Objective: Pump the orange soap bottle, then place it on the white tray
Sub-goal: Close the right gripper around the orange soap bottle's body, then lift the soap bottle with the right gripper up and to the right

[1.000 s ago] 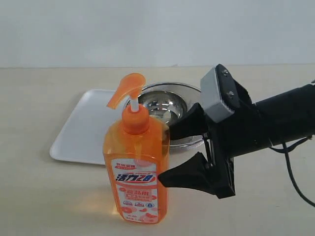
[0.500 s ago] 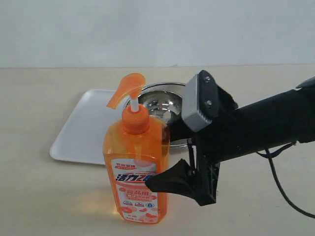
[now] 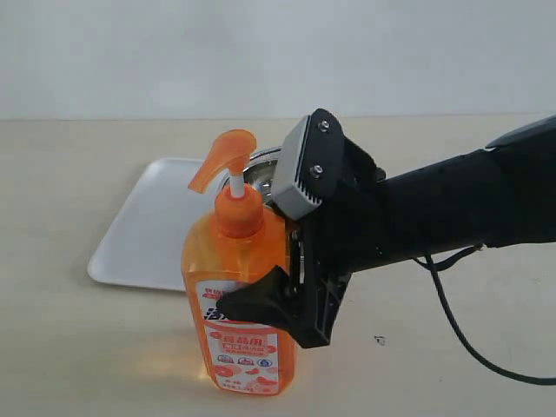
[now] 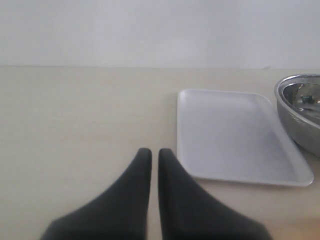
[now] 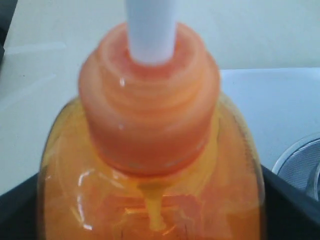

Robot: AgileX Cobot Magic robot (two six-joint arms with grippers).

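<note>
The orange soap bottle (image 3: 228, 261) stands upright on the table in front of the white tray (image 3: 148, 226), with its pump head (image 3: 221, 156) raised on the white stem. My right gripper (image 3: 261, 280) is open and straddles the bottle's body. One black finger (image 3: 256, 304) crosses in front of the label and the other is hidden behind the bottle. In the right wrist view the bottle (image 5: 150, 130) fills the frame between dark fingers (image 5: 295, 205) at both sides. My left gripper (image 4: 151, 151) is shut with nothing in it, hovering over bare table beside the tray (image 4: 230, 135).
A round steel bowl (image 4: 300, 107) sits against the tray's right side, mostly hidden behind my right arm in the exterior view; only a bit of its rim (image 3: 261, 158) shows. A black cable (image 3: 460, 334) hangs from the right arm onto the table.
My right gripper has slid left, still open, until its fingers came around the bottle. The bottle and tray have not moved.
</note>
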